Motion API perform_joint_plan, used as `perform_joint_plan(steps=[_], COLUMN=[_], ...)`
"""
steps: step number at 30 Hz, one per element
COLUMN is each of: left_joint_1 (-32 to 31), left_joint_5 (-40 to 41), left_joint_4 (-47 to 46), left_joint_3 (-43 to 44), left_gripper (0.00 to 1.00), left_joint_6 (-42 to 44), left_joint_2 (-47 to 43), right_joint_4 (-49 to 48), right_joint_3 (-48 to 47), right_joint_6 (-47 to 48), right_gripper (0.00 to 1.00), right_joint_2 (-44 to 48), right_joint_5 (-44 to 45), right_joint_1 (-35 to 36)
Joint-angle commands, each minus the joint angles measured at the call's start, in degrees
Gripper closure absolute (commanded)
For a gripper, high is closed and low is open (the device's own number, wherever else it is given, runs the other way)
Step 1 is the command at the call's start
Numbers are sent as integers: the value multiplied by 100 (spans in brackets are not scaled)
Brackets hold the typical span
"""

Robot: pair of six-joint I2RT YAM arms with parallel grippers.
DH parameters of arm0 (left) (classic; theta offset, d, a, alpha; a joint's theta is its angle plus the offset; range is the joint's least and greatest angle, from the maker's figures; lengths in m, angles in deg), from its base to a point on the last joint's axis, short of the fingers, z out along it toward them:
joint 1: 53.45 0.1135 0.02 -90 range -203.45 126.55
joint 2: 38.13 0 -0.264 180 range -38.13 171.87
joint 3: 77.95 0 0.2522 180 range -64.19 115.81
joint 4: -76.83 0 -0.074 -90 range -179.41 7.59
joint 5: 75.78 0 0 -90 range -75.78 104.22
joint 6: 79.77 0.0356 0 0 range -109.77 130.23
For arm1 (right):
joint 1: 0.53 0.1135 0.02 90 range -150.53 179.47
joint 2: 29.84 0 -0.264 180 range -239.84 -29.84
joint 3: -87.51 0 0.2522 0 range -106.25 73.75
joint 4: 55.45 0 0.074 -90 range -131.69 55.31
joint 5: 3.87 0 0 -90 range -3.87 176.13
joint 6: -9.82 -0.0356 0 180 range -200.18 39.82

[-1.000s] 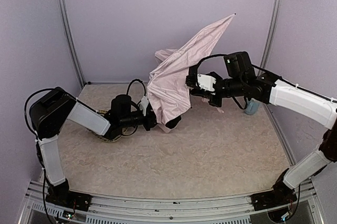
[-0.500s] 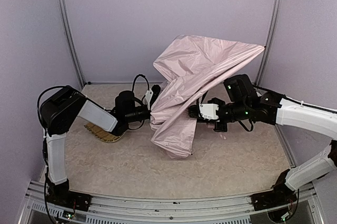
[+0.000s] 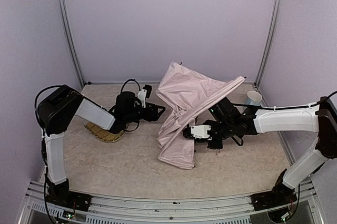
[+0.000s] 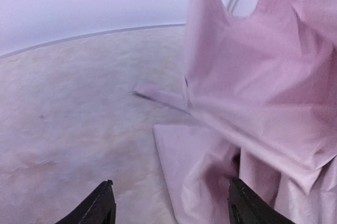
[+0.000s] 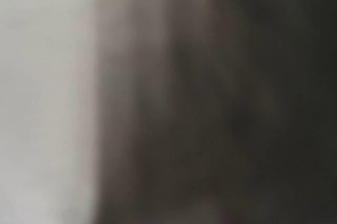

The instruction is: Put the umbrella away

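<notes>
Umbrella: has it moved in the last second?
Yes. The umbrella has dropped: its top stood high beside the right corner post and now sags low near the table.

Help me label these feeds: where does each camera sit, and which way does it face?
Top external: high behind the robot, looking down at the pale pink thin-fabric umbrella; the left arm and right arm show.
Left wrist: on the left arm, facing the umbrella past its own open fingers.
Right wrist: blurred grey; nothing identifiable.
Shared: top and left wrist both see the umbrella.
</notes>
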Motion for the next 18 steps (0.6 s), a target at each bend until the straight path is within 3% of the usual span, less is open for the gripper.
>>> perform_joint_plan(steps=[1,6,11,14,18], left_joint_1=[346,582,-238,-888,-1112], left_joint_5=[1234,1379,682,-504,-1572], left_joint_4=[1135,793,120,298,750], left_joint_3=[-44,-1018,-1489,-1096,155], left_gripper=[24,23,37,30,23], left_joint_6=[-606,-790,1244,1988,1579], left_joint_2=[-685,-1499,-2763,-2972,-2367], right_joint_4=[-30,-85,-85,-76,-28], right_joint_3=[70,-1,-29,-85,-175], right_joint_6=[-205,-210,-180,-159,-127], right_gripper=[100,100,100,100,100], right_joint_2=[-336,-421,-454,-485,-543], right_joint_5=[491,528,564,591,592], right_joint_1=[89,93,88,97,94])
